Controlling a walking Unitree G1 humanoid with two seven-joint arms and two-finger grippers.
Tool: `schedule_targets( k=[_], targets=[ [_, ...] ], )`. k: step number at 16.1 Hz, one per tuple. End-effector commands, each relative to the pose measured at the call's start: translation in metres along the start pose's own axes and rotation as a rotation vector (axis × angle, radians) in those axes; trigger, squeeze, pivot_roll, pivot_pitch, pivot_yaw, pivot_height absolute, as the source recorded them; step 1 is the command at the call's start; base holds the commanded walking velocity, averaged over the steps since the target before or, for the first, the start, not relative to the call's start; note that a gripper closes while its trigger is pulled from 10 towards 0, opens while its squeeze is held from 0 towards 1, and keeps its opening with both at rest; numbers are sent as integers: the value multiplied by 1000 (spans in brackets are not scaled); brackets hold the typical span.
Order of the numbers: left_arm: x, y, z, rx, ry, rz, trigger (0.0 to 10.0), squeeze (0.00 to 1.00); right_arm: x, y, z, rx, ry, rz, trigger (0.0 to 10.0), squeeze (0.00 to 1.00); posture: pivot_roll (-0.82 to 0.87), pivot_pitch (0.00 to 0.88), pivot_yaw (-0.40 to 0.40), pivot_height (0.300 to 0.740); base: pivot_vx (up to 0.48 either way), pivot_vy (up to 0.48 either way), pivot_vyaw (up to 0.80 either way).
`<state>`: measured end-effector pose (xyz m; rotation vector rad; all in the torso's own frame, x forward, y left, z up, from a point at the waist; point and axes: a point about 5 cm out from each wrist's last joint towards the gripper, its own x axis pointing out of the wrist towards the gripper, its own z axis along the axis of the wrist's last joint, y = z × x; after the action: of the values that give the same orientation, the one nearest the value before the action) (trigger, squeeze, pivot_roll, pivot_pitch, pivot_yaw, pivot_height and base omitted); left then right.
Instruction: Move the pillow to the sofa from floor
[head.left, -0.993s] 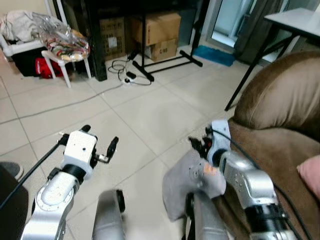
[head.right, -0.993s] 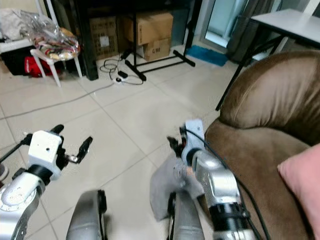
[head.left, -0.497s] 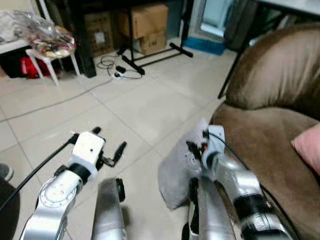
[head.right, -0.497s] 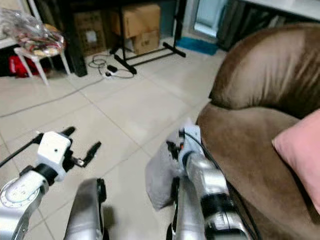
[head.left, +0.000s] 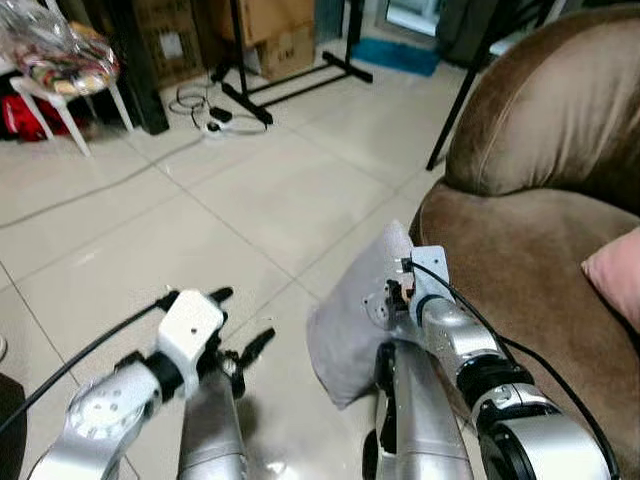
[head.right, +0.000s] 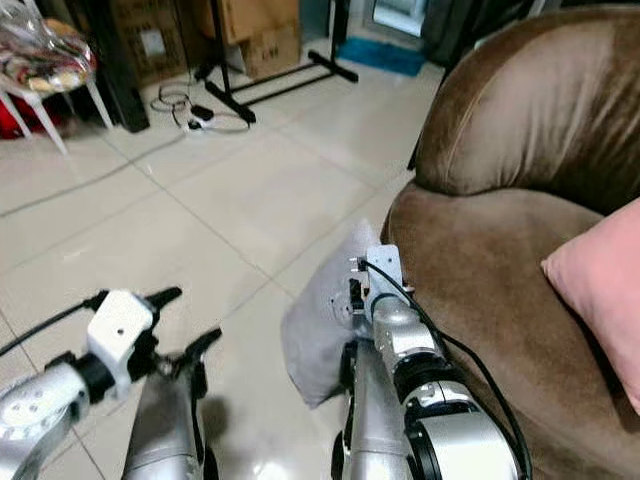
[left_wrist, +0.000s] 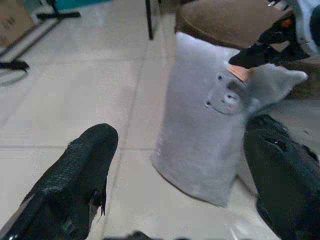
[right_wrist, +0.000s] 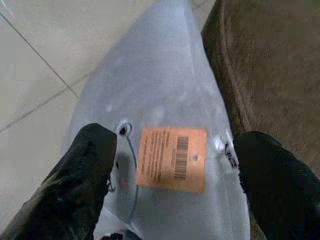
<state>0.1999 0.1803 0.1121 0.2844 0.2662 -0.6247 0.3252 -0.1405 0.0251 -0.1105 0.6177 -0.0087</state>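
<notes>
Grey pillow (head.left: 355, 325) upright beside the sofa front, right gripper on it.

Left to right: white chair (head.left: 50, 85) with a plastic-wrapped bundle is cut off at the frame's top corner; cardboard boxes (head.left: 270, 35) and a black stand (head.left: 285, 80) are also cropped up top. Left gripper (head.left: 240, 335) hangs over bare tile floor (head.left: 150, 220), fingers spread, nothing between them, well apart from the pillow. Right gripper (right_wrist: 172, 165) straddles the pillow's top by its orange barcode label (right_wrist: 172, 159); fingers (right_wrist: 87, 175) sit wide either side. Looks like contact, but I can't tell whether they're actually clamped, since the tips are hidden in the head views. Pillow's lower edge is in plain view. Brown sofa (head.left: 540, 170) runs off frame; pink cushion (head.left: 615, 285) on its seat is only partly visible.
</notes>
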Motion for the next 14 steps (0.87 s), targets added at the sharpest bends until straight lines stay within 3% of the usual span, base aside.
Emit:
schedule_targets(
  k=[1, 8, 9, 11, 14],
  targets=[
    [-4, -2, 4, 0, -2, -18, 10000, 220, 1, -1, -3, -10, 11, -13, 10000, 0, 79, 166, -44, 476, 0, 0, 0],
    [-26, -12, 10, -3, 32, -46, 10000, 224, 2, -9, -18, -100, 50, -120, 10000, 0, 107, 250, -55, 476, 0, 0, 0],
    [-30, -14, 11, -7, 40, -51, 10000, 220, 2, -8, -19, -79, 53, -117, 8078, 0, 108, 257, -56, 476, 0, 0, 0],
    [-33, -16, 12, -13, 46, -54, 10000, 224, 2, -4, -15, -46, 41, -95, 0, 0, 104, 258, -57, 476, 0, 0, 0],
    [-34, -22, 13, -26, 56, -65, 10000, 224, 3, 0, -12, -34, 26, -66, 0, 0, 102, 264, -62, 476, 0, 0, 0]
  ],
)
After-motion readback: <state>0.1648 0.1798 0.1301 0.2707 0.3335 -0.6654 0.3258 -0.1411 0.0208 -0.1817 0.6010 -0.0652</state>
